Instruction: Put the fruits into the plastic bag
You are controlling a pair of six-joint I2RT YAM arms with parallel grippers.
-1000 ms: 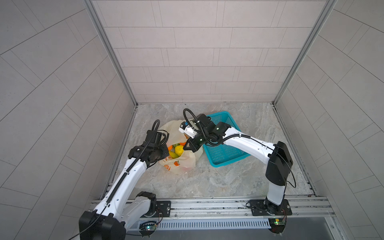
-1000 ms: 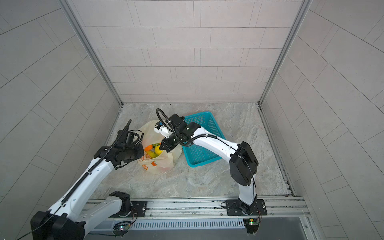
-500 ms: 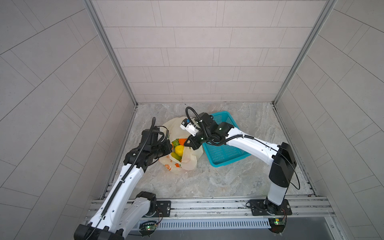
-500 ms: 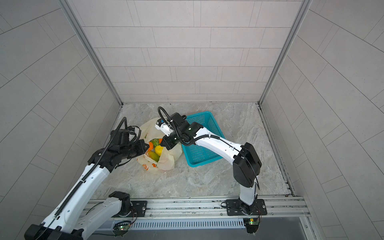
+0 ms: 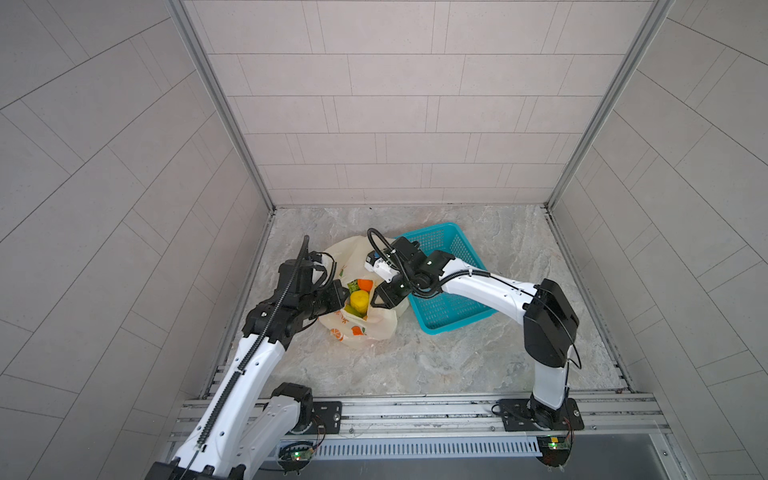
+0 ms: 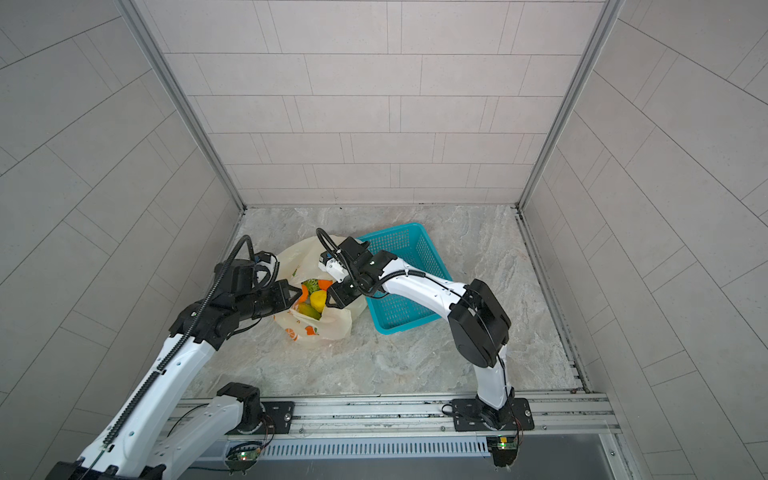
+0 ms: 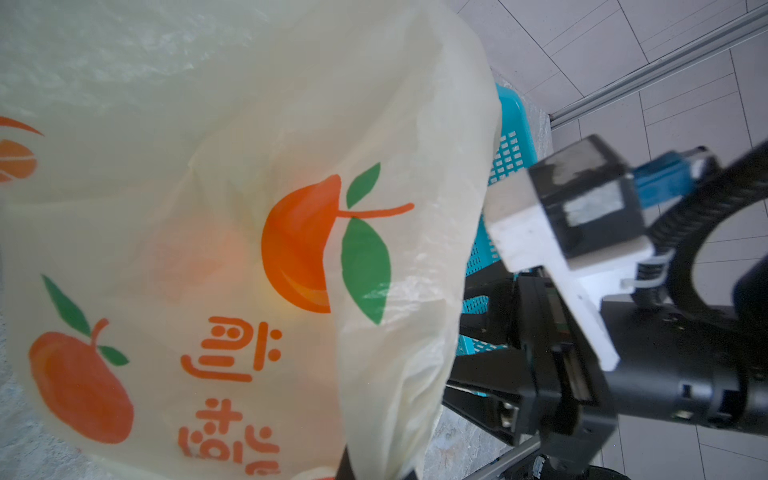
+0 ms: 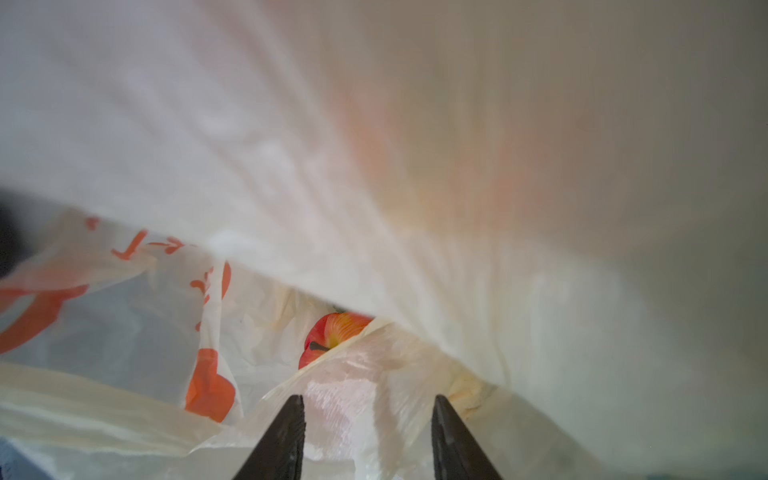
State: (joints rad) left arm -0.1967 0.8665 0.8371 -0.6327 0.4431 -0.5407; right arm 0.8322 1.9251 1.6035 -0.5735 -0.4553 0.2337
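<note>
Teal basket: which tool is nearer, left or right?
Right. The right tool is at the plastic bag rim next to the teal basket; the left tool grips the opposite rim, farther away.

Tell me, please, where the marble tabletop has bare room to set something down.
Bare marble tabletop lies between the pale-yellow printed plastic bag and the front metal rail, right of the teal mesh plastic basket, and behind both. Crowded: the bag's mouth, where the left gripper and right gripper meet.
</note>
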